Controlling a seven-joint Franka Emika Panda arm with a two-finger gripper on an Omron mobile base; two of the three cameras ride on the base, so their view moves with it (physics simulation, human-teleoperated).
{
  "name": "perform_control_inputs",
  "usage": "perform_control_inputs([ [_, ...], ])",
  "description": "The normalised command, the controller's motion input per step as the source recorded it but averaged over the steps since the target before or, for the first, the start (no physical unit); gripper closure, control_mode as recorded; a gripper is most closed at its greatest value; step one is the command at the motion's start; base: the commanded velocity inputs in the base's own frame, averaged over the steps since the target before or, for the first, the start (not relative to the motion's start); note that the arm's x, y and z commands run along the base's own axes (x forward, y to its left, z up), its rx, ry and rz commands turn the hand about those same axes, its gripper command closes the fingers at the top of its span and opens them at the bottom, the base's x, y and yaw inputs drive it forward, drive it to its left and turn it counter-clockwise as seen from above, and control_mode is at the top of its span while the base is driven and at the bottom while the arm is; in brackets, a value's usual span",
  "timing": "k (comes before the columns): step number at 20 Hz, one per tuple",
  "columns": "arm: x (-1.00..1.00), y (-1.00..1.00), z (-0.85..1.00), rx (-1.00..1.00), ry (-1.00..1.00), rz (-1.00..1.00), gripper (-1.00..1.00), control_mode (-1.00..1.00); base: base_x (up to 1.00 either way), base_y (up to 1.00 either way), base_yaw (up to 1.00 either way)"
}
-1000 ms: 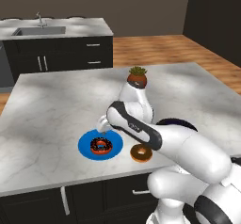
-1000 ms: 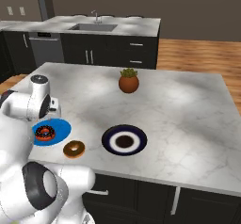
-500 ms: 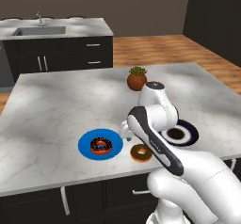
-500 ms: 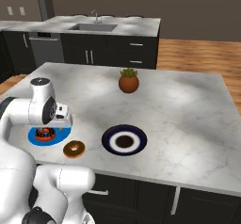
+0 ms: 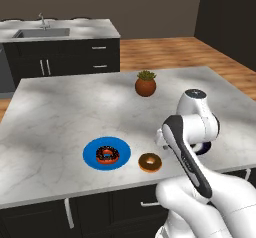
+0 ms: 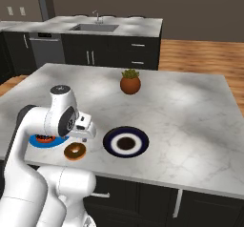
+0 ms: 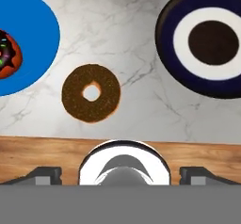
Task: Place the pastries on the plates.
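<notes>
The chocolate sprinkled pastry (image 5: 107, 155) lies on the bright blue plate (image 5: 91, 152) near the island's front edge. The brown-glazed pastry (image 5: 150, 162) rests on bare marble between that plate and the navy plate (image 6: 112, 138) with the white ring. My gripper (image 6: 83, 134) hangs open and empty above the counter, just over and behind the brown pastry. In the hand view the brown pastry (image 7: 91, 92) sits ahead of the wide-apart tips of my gripper (image 7: 122, 173), with the blue plate (image 7: 33, 35) at upper left and the navy plate (image 7: 169, 25) at upper right. My arm hides most of the navy plate in the left base view.
A terracotta plant pot (image 5: 145, 86) stands farther back on the island. The island's front edge runs close below the brown pastry. A dark counter with a sink (image 5: 41, 32) is across the aisle. Wood floor lies beyond the island to the right.
My arm has swung from over the blue plate to the right, toward the brown pastry. The chocolate pastry stays on the blue plate. The jaws remain open.
</notes>
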Motion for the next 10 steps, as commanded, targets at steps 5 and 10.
perform_control_inputs([
  [5, 0.10, -0.23, -0.08, 0.00, -0.03, -0.12, -1.00, -1.00, 0.00, 0.00, 0.00],
  [10, 0.22, -0.05, -0.14, 0.00, 0.00, -0.09, -1.00, -1.00, 0.00, 0.00, 0.00],
])
